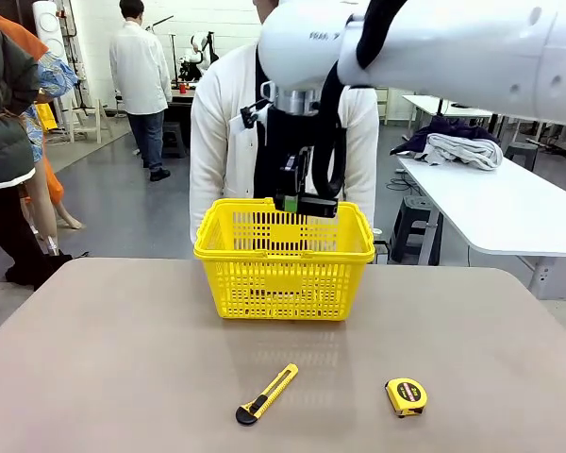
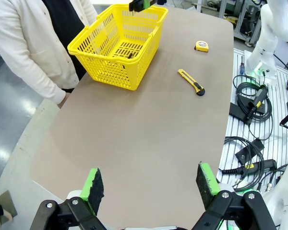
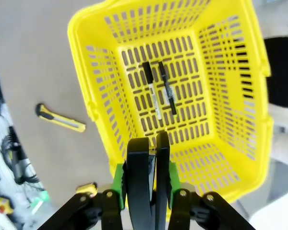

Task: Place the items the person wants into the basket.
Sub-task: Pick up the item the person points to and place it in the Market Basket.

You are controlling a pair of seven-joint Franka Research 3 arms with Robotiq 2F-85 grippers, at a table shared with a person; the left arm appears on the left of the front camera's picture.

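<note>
Nearest the robot's side of the table [image 1: 123,377] lie the yellow-and-black utility knife [image 1: 266,394] and the yellow tape measure [image 1: 406,396], well apart from each other and both outside the basket [image 1: 283,274]. In the left wrist view the left gripper [image 2: 151,186] hangs over bare tabletop near the table's edge, its green pads [image 2: 92,184] spread wide with nothing between them.

Farther on, the right gripper [image 3: 149,160] hovers above the basket's near rim, clamped on the black stapler [image 3: 145,182], which lies level between the fingers. The stapler looks stiff and the heaviest of the 3 items; its hinged halves could swing apart, so a pinch across both halves at mid-body seems the safest hold — much as it is held here. The plastic basket is probably light and may slide if bumped.

The right wrist view shows what the front view hides behind the lattice: the marker [image 3: 152,91] and the pen [image 3: 167,89] lying side by side on the basket floor, 2 of 3 items in. The front view shows the gripper's height over the rim and the person [image 1: 217,123] standing just behind the basket.
</note>
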